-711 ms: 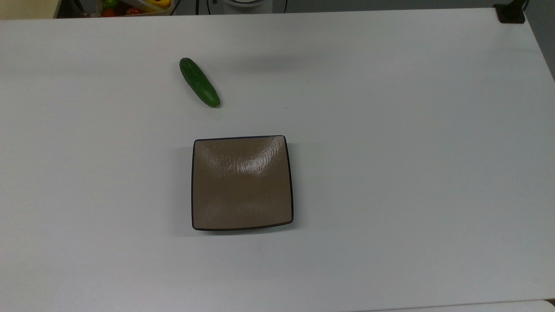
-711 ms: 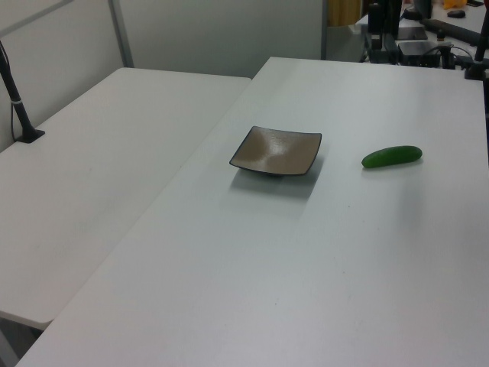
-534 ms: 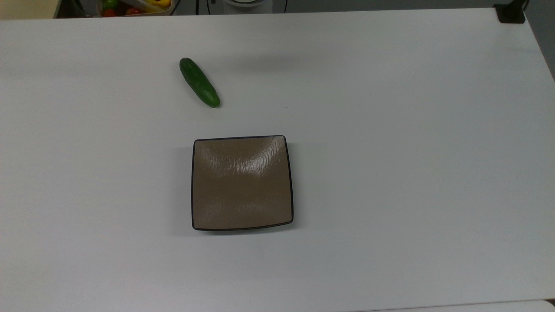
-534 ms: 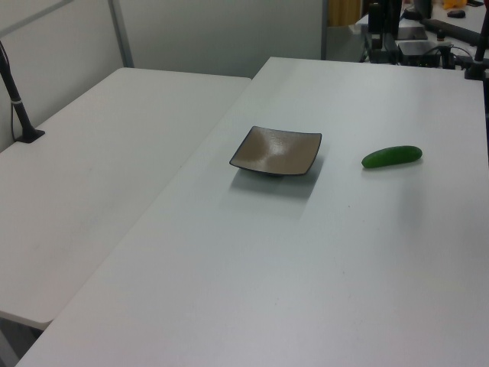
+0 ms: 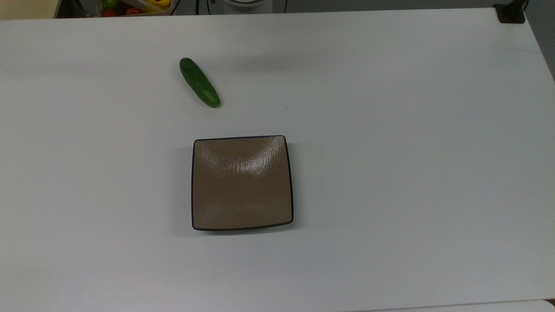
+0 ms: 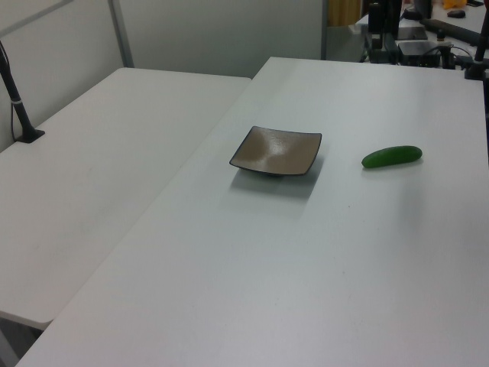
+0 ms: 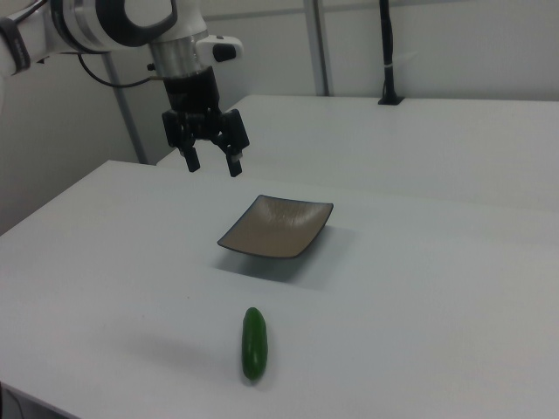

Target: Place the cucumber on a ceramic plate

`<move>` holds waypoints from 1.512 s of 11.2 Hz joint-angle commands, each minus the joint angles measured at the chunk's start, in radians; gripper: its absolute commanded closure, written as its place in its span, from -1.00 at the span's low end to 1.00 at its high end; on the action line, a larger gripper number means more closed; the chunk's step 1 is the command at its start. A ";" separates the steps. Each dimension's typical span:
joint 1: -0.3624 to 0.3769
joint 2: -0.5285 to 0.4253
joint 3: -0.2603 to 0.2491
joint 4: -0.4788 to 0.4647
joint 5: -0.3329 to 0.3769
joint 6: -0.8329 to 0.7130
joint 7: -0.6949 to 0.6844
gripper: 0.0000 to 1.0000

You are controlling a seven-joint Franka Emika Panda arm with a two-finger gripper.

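The dark-green cucumber (image 5: 199, 82) lies on the white table, above and a little left of the plate in the top view; it also appears as the cucumber (image 6: 391, 156) and the cucumber (image 7: 253, 342). The square brown ceramic plate (image 5: 242, 183) sits bare near the table's middle, seen too as the plate (image 6: 276, 151) and the plate (image 7: 277, 227). In the right view my gripper (image 7: 212, 165) hangs open in the air, up and to the left of the plate, well apart from the cucumber, with nothing between its fingers.
A box of coloured toy fruit (image 5: 134, 6) sits beyond the table's far edge in the top view. A black clamp post (image 5: 510, 12) stands at the top right corner. A second white table (image 6: 92, 176) adjoins on the left view's left.
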 commanded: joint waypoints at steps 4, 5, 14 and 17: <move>0.019 0.006 -0.021 0.021 -0.029 -0.025 -0.020 -1.00; 0.017 0.006 -0.019 0.021 -0.028 -0.025 -0.018 -1.00; 0.007 0.027 -0.026 0.015 -0.027 -0.035 -0.141 -1.00; 0.005 0.029 -0.024 0.015 -0.026 -0.068 -0.141 -1.00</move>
